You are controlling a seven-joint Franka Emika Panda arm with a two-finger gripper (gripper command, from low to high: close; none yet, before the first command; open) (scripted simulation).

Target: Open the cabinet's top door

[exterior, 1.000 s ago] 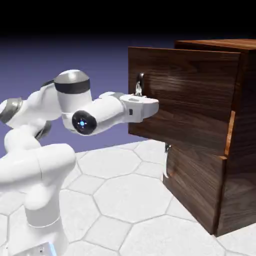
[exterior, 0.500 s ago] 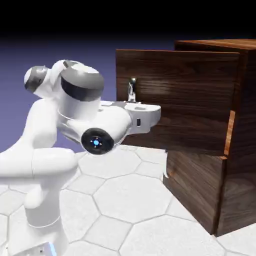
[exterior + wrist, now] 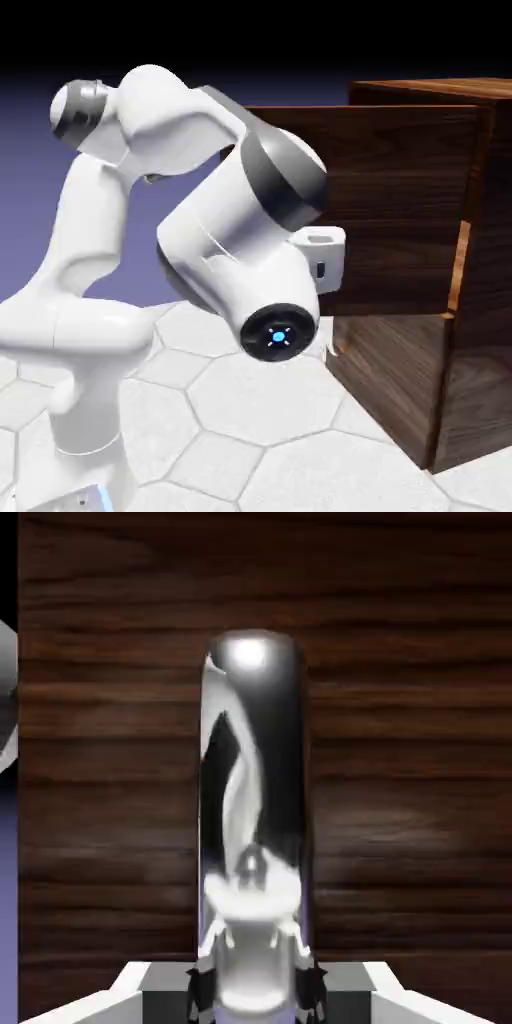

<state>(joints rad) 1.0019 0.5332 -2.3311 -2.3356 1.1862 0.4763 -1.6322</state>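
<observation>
**Asker:** Where is the top door, and what is the end effector doing?

**Describer:** In the exterior view the dark walnut cabinet point(image 3: 470, 300) stands on the pale hexagon-tiled floor point(image 3: 250, 400) at the right. Its top door point(image 3: 400, 200) stands well out from the cabinet's front, toward the robot, while the lower panel point(image 3: 390, 380) sits shut beneath it. The white arm's bulky wrist hides most of the door's near edge. In the hand view the end effector point(image 3: 255, 982) is clamped shut on the silver handle point(image 3: 255, 792), which rises upright between the jaws against the wood grain.

**Asker:** What could go wrong from here?

**Describer:** The grip looks to sit low, near the handle's end, so a pull angled off the door's path could likely slide the smooth metal out of the jaws. The arm is also folded tightly, with its wrist close in front of the door; further pulling might bring that link against the panel. Whether the door can travel much further cannot be told.
</observation>
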